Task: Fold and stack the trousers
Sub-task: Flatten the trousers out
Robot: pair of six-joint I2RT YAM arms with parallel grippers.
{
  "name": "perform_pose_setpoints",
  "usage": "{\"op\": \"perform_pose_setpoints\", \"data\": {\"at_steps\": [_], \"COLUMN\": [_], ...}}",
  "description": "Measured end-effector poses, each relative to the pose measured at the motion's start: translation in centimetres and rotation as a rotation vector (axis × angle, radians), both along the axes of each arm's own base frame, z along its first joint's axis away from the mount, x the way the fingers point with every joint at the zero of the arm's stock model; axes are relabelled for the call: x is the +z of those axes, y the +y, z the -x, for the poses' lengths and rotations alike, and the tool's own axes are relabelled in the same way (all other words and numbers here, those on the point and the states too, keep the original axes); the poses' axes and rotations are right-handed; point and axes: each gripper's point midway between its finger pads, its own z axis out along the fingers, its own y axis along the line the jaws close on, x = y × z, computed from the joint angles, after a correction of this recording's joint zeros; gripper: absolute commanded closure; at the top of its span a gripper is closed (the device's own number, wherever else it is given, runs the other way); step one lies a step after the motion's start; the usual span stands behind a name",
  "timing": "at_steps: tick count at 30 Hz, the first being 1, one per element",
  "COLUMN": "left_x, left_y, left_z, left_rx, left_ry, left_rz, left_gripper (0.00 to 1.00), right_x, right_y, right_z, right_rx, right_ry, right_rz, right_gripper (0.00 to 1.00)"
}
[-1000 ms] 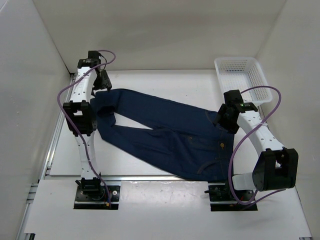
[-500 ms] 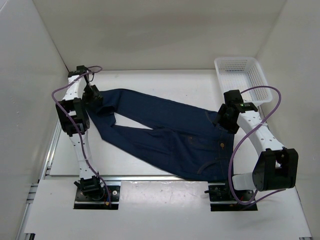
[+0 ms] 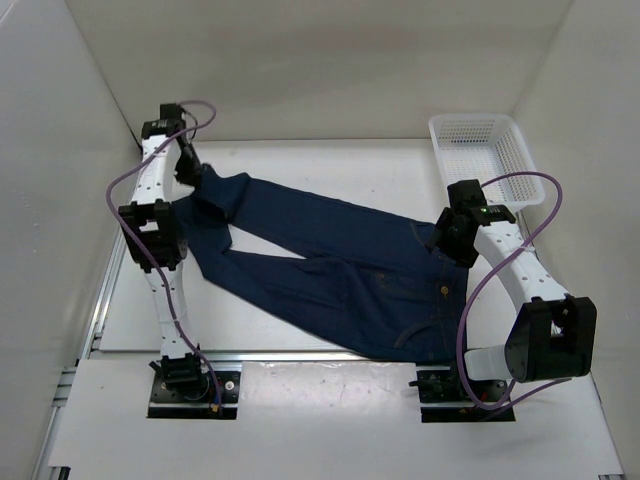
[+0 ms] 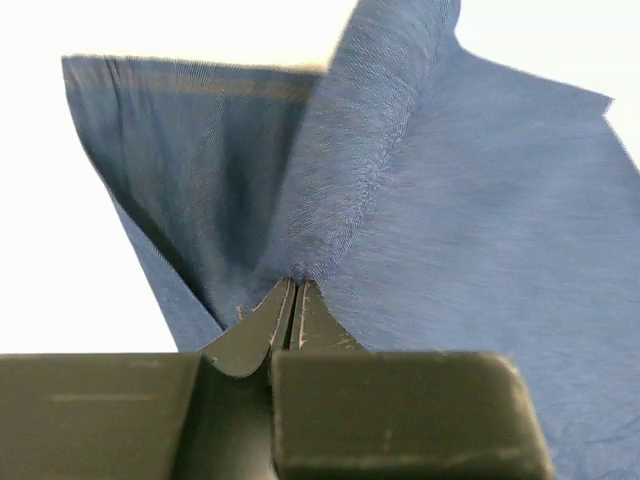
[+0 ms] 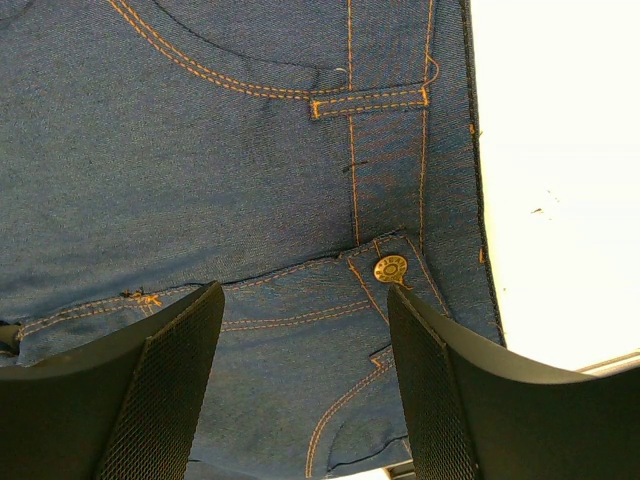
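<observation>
A pair of dark blue denim trousers [image 3: 340,265] is spread on a white surface [image 3: 330,165]. The long axis of the trousers runs diagonally between the two arms. The leg ends lie at the left gripper [image 4: 293,298] and the waist lies under the right gripper [image 5: 305,295].

The left gripper is clamped shut on the cloth near one leg's hem. The denim is pinched into a raised ridge that rises from the closed jaws, and the rest of the garment stretches away from this gripper toward the right arm.

The right gripper is held with its jaws apart and nothing between them. It hangs directly above the waistband, with the brass button [image 5: 390,268] seen just inside its right finger.

The hem end is nearest the left arm, so a lengthwise fold would likely be made by carrying that end along the axis toward the waist.
</observation>
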Motion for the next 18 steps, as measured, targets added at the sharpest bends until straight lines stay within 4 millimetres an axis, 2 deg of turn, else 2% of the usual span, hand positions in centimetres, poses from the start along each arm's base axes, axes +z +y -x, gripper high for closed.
{"op": "perform_pose_setpoints", "data": {"at_steps": [3, 5, 7, 8, 9, 10, 13, 18], "left_x": [5.7, 9.9, 13.5, 14.4, 15.2, 15.6, 14.4, 9.0], "left_y": [-2.2, -5.1, -8.7, -10.2, -11.9, -13.5, -14.1, -9.8], "left_z": [-3.0, -4.4, -4.8, -4.8, -4.7, -4.5, -4.2, -3.6], "left_rx": [-0.077, -0.152, -0.236, -0.269, -0.31, -0.348, -0.359, -0.268], "left_ry": [-0.171, -0.294, -0.394, -0.421, -0.446, -0.458, -0.421, -0.253], "left_rz": [-0.078, -0.13, -0.17, -0.18, -0.19, -0.2, -0.229, -0.291], "left_gripper": [0.9, 0.9, 0.9, 0.85, 0.57, 0.01, 0.0, 0.0], "right_x": [0.0, 0.0, -0.1, -0.1, -0.1, -0.2, -0.3, -0.3], "right_y": [0.0, 0.0, 0.0, 0.0, 0.0, 0.0, 0.0, 0.0], "right_z": [0.0, 0.0, 0.1, 0.1, 0.2, 0.2, 0.3, 0.3], "right_rx": [0.0, -0.001, -0.001, -0.001, -0.001, -0.001, -0.001, -0.001], "right_ry": [0.0, 0.001, 0.003, 0.004, 0.006, 0.007, 0.01, 0.01], "right_rz": [0.0, 0.0, 0.0, 0.0, 0.0, 0.001, 0.001, 0.001], "right_gripper": [0.29, 0.29, 0.29, 0.29, 0.29, 0.29, 0.29, 0.29]}}
